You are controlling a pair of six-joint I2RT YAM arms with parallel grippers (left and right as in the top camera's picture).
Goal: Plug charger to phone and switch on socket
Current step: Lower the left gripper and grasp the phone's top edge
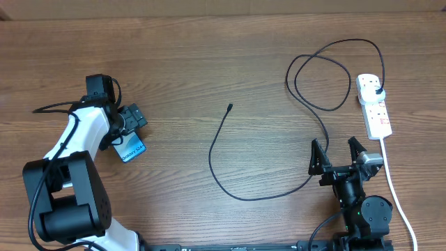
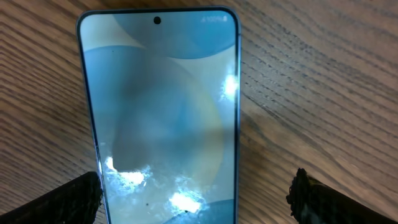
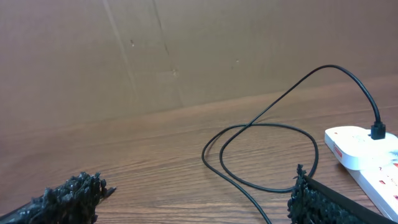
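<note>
Left gripper (image 2: pixel 196 193) hung spread wide over the lower end of the phone (image 2: pixel 161 112), gripping nothing, and the right gripper (image 1: pixel 336 148) sat just as open near the socket (image 1: pixel 374 104). Progress looked early: the charger (image 1: pixel 212 157) had its black plug in the white plastic strip, but its small tip lay loose mid-table, well apart from the phone. Switch state, couldn't tell. Glossy glass with glare, thin floppy looping cable, wood-grain table (image 1: pixel 209 42).
</note>
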